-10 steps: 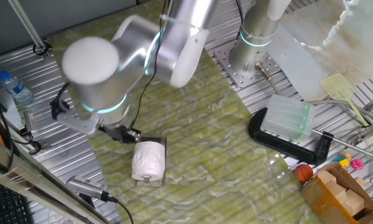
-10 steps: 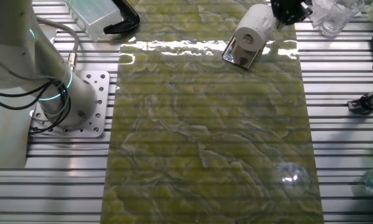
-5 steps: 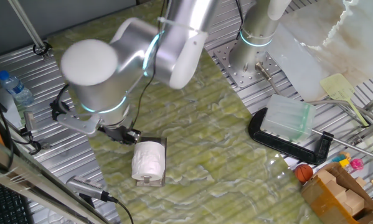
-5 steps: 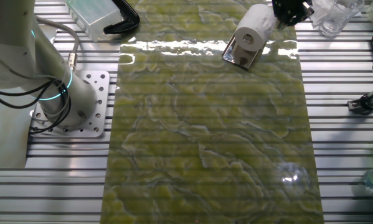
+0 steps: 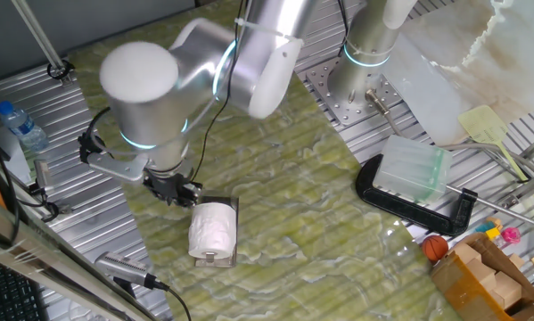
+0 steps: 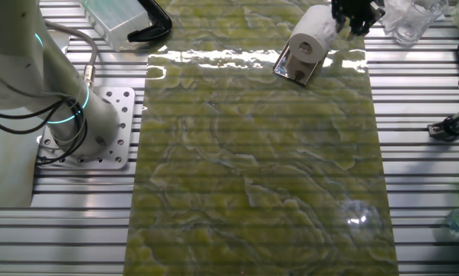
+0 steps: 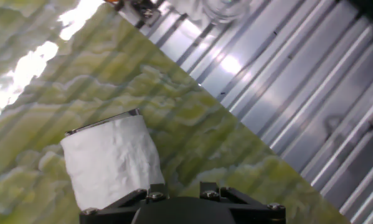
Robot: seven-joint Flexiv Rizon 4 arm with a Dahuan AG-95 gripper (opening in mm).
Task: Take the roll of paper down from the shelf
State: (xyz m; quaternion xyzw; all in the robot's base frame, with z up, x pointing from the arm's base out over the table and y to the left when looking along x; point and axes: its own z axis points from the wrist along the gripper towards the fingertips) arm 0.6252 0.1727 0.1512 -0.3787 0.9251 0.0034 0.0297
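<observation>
Hand view alone shows the roll of paper hiding the shelf beneath.

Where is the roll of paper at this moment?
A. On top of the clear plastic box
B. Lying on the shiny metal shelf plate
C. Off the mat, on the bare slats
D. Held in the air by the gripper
B: the roll of paper lies on the shelf, with the gripper beside its end.

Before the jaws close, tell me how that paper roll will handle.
The paper roll looks soft and embossed, so it will likely squash under a firm squeeze. With its hollow core it is probably light. It lies on its side on the shiny shelf, so a nudge could roll it off.
</observation>
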